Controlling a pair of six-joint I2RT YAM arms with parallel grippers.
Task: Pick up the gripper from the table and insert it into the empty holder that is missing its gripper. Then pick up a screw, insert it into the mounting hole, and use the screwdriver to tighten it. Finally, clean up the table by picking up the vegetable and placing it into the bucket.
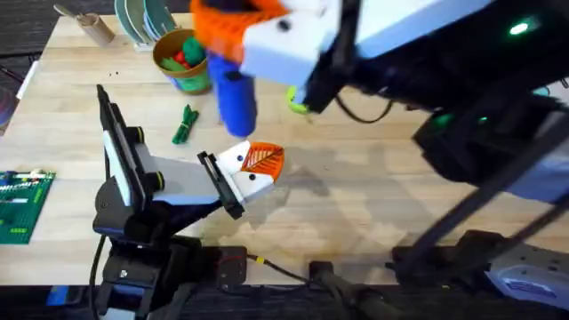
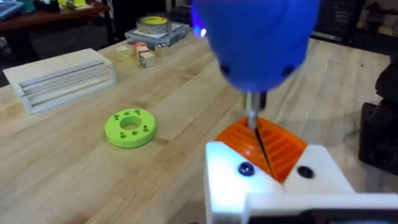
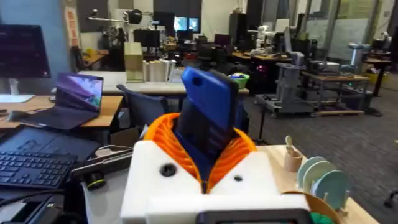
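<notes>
Above mid-table, my right gripper (image 3: 208, 165) clamps the blue screwdriver (image 1: 236, 100), tip down on my left gripper's (image 1: 258, 165) orange finger (image 2: 273, 146); I cannot tell its opening.

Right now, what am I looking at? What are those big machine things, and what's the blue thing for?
These are two robot arms at a wooden table. One picture looks down from above. The other two come from little cameras on each arm's wrist. The right gripper, big and blurry because it is close under the top camera, holds a blue screwdriver pointing down. Its metal tip reaches the orange ribbed piece at the left gripper. On the table are a green toy vegetable, a green ring and a bucket with toys inside.
</notes>
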